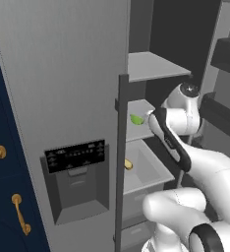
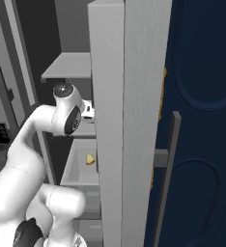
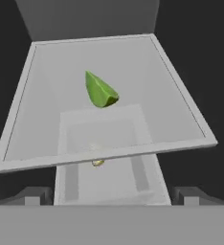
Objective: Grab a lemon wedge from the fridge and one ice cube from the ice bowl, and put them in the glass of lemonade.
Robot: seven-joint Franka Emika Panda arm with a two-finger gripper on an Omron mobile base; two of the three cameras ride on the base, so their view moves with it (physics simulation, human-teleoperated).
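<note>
Clearly green, the lemon wedge (image 3: 100, 91) lies on a shelf (image 3: 171, 95); fingers spread, empty.

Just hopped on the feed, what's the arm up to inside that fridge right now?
The arm is reaching into the open fridge toward the lemon wedge, which lies on a middle shelf. The gripper sits just short of the wedge with its jaws open, holding nothing. A small yellow lump lies in the drawer below. Nothing has been picked up yet.
</note>
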